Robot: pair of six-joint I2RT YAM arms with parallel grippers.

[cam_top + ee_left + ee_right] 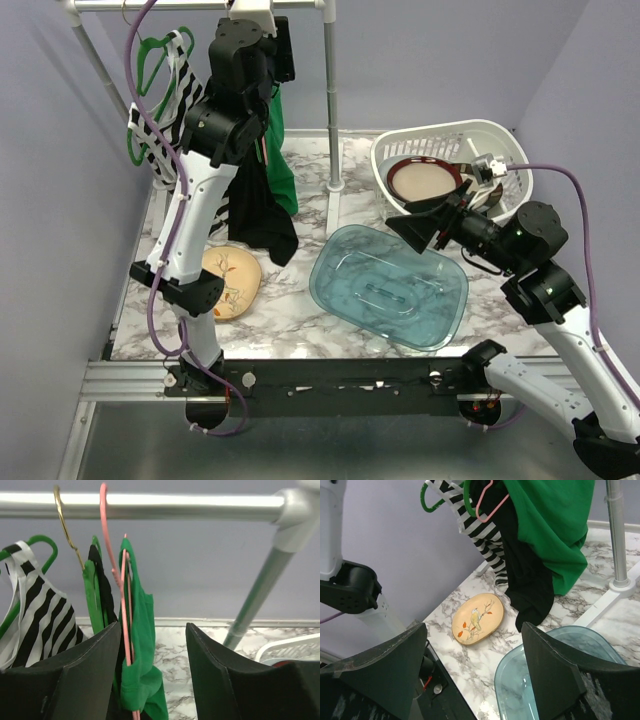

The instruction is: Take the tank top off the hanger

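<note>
A green tank top [142, 630] hangs on a pink hanger [104, 525] from the silver rail [175, 506]. It also shows in the top view [283, 150] and the right wrist view [552, 525]. My left gripper [153, 645] is open and raised close to the rail. The green top's bunched strap and the pink wire lie between its fingers, close to the left finger [85, 670]. My right gripper [400, 215] is open and empty, high over the table by the glass dish.
A black garment [262, 215] and a striped top [165, 120] hang on green hangers to the left. A bird-painted plate [232, 280], a blue-green glass dish [390, 285] and a white basket [455, 135] holding a bowl sit on the marble table. The rack post [331, 100] stands mid-table.
</note>
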